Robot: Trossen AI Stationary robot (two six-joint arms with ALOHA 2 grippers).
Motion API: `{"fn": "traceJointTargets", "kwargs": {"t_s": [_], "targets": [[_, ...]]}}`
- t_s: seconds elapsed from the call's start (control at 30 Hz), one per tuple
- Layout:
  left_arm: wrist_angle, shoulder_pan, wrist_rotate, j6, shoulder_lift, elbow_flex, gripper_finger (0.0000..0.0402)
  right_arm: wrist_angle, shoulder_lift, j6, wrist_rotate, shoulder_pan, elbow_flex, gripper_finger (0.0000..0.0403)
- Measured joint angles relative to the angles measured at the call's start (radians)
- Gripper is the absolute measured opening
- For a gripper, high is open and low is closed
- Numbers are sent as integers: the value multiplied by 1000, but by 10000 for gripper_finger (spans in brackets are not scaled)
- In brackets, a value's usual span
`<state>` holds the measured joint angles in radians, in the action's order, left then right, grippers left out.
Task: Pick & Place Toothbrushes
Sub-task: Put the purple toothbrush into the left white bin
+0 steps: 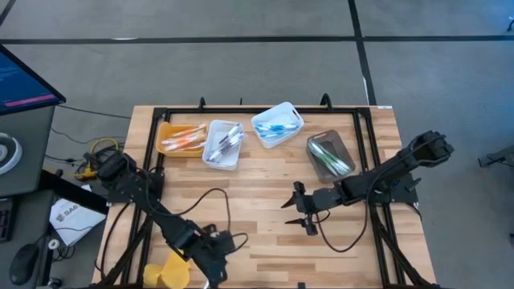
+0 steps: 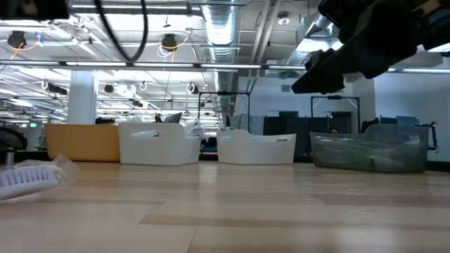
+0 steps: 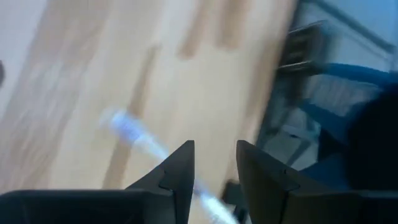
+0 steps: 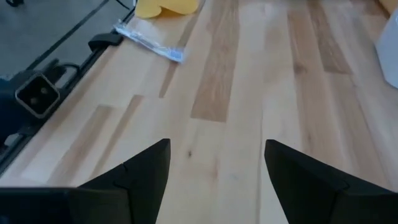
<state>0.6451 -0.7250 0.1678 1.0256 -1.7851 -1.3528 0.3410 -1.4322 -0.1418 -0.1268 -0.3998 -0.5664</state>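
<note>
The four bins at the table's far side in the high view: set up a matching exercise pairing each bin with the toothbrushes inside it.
Bins:
1. orange rectangular plastic bin
2. white rectangular bin beside it
3. white tilted bin
4. clear grey bin

Contents:
A. blue toothbrushes
B. green toothbrushes
C. orange toothbrushes
D. white and dark toothbrushes

Pairs: 1-C, 2-D, 3-A, 4-B
</note>
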Motion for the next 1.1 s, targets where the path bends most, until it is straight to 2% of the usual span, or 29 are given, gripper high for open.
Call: {"fn": "traceJointTargets", "kwargs": {"t_s": [0.23,0.4,0.57,0.87,1.1], "targets": [[33,0,-5,229,1,59,112,11,-44,-34,8,-23,-18,255],[25,6,-48,371,1,104,112,20,-50,-43,26,-46,-22,255],[-14,20,-71,416,1,147,127,42,-50,-43,26,-72,-22,255],[-91,19,-71,423,1,203,217,60,-50,-48,27,-97,-22,255],[-165,19,-80,429,-19,225,224,58,-50,-67,27,-99,-22,255]]}}
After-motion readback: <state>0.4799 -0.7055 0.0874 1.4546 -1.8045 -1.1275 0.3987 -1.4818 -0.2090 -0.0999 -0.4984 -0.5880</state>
